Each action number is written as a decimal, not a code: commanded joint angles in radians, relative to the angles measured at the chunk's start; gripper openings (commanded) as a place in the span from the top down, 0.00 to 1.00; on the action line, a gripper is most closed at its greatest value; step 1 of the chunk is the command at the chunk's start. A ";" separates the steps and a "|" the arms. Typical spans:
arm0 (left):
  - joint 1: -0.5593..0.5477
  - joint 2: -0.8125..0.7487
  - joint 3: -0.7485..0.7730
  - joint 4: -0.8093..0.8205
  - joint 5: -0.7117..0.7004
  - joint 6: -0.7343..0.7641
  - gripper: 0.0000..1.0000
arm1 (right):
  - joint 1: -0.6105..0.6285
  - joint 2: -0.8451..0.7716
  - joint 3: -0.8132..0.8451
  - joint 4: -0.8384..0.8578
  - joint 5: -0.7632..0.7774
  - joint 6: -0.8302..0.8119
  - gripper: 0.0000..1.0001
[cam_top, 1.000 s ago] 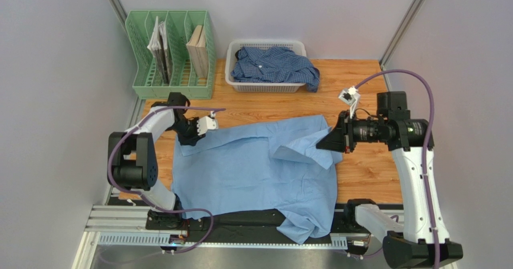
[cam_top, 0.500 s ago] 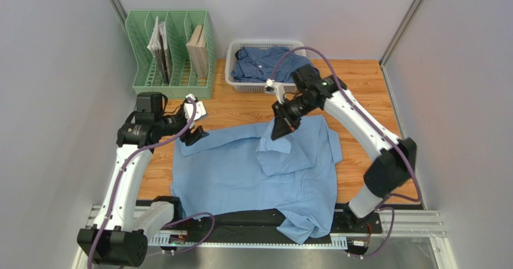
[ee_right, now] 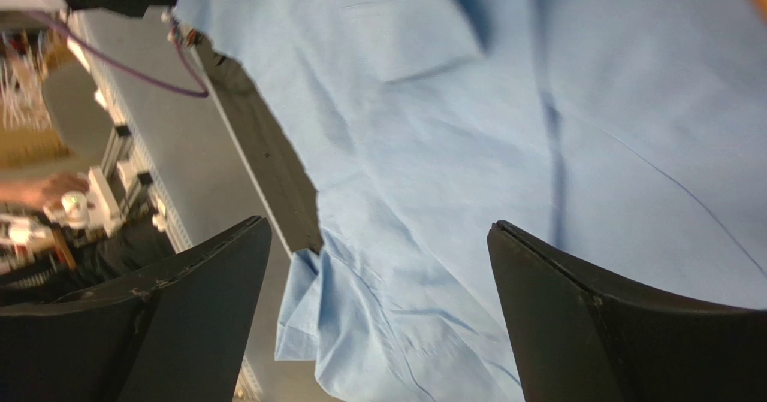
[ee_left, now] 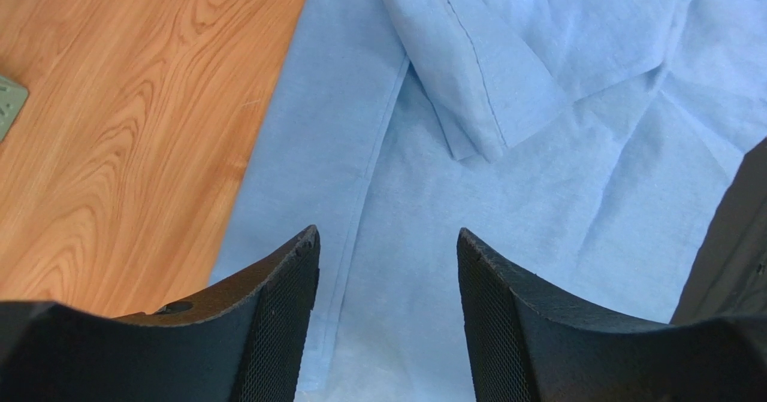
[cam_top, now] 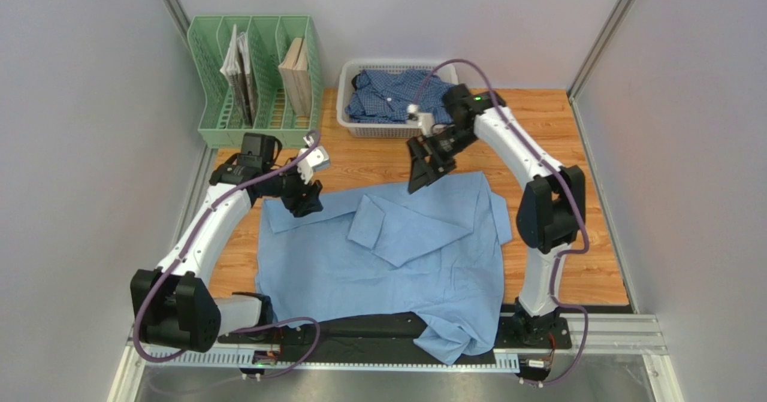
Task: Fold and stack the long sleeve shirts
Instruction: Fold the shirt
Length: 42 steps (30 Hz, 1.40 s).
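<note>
The plain light sky-blue cloth shirt (cam_top: 378,267) lies spread on the wooden table (cam_top: 576,249), a sleeve folded across it. I see my left gripper (cam_top: 305,202) gaping empty over its far-left corner, and my right gripper (cam_top: 419,175) likewise above its far edge.

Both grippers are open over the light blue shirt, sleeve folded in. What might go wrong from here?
The other sleeve of the light blue shirt is bunched over the table edge on the rail; it may snag or drag. The folded sleeve lies loose, so the next fold may shift it.
</note>
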 commanded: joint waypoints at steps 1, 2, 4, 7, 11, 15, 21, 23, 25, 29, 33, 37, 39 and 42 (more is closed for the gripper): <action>-0.049 0.065 0.020 0.097 -0.141 -0.078 0.36 | -0.203 -0.088 -0.089 -0.049 0.099 -0.079 0.10; -0.049 0.108 0.038 0.082 -0.167 -0.090 0.36 | -0.233 -0.070 -0.102 -0.032 0.139 -0.078 0.16; -0.049 0.257 0.113 0.039 -0.236 -0.119 0.42 | -0.249 -0.036 -0.131 0.043 0.251 -0.052 0.24; -0.049 0.417 0.190 -0.039 -0.325 -0.141 0.49 | -0.254 0.042 -0.163 0.136 0.363 -0.035 0.35; -0.049 0.509 0.215 -0.073 -0.414 -0.136 0.51 | -0.255 0.122 -0.218 0.228 0.498 -0.030 0.44; -0.049 0.680 0.371 -0.144 -0.494 -0.118 0.61 | -0.289 0.159 -0.284 0.270 0.596 -0.039 0.47; -0.046 0.839 0.676 -0.214 -0.397 -0.112 0.62 | -0.413 0.236 -0.209 0.237 0.584 -0.038 0.47; -0.048 0.758 0.692 -0.215 -0.312 -0.119 0.57 | -0.422 0.214 -0.181 0.172 0.482 -0.070 0.44; -0.060 0.660 0.636 -0.161 -0.170 -0.135 0.52 | -0.451 0.118 -0.194 0.128 0.402 -0.093 0.38; -0.159 0.341 0.422 0.003 -0.152 -0.211 0.39 | -0.436 -0.061 -0.250 0.129 0.208 -0.122 0.33; -0.187 0.152 0.216 0.205 -0.091 -0.378 0.32 | -0.341 -0.142 -0.267 0.172 0.159 -0.082 0.34; -0.187 0.020 0.158 0.273 -0.054 -0.454 0.25 | -0.210 -0.105 -0.244 0.213 0.085 0.025 0.37; -0.186 -0.028 0.161 0.261 -0.044 -0.465 0.20 | -0.165 -0.044 -0.225 0.232 0.068 0.065 0.37; -0.183 -0.051 0.196 0.203 -0.045 -0.494 0.10 | -0.087 0.041 -0.201 0.287 0.077 0.136 0.37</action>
